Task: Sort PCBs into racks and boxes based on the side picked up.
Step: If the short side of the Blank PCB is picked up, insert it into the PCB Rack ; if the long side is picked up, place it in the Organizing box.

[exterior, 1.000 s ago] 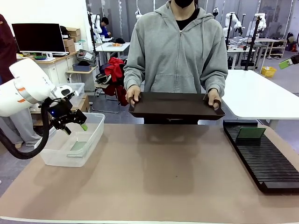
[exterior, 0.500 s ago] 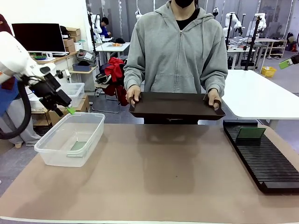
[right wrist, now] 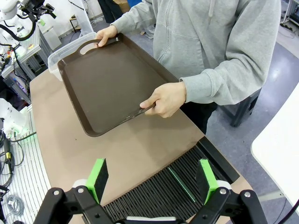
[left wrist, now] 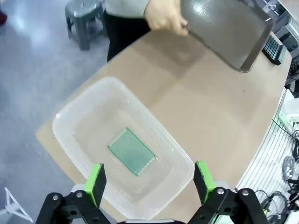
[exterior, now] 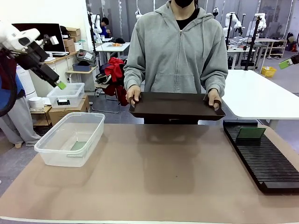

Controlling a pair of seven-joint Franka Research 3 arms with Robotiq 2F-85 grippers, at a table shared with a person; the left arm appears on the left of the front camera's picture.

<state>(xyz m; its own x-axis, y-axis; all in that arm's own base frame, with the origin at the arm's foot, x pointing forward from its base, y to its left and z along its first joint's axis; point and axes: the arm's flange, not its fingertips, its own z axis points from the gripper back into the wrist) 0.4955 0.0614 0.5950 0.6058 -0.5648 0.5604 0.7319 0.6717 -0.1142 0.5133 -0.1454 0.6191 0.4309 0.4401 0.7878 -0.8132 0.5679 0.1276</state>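
Observation:
One green PCB (exterior: 79, 145) lies flat on the bottom of the clear plastic box (exterior: 96, 122). My left gripper (exterior: 58, 83) hangs open and empty high above and behind that box. Looking down from the left wrist, the open fingers (left wrist: 96, 182) frame the box (left wrist: 65, 140) and its PCB (left wrist: 132, 151) far below. A second PCB (exterior: 251, 133) stands upright in a far slot of the black rack (exterior: 264, 161). My right gripper (right wrist: 152, 179) is open and empty above the rack (right wrist: 154, 196), where that PCB (right wrist: 182, 184) shows edge-on.
A person at the far side holds a dark brown tray (exterior: 175, 105) level in both hands above the table's far edge. A smaller lidded clear container (exterior: 65, 95) sits on a stand behind the box. A white table (exterior: 257, 95) stands at the back right.
My left arm has risen out of the box and swung up and to the left, jaws open. The PCB stays in the box. The person and the tray have not moved.

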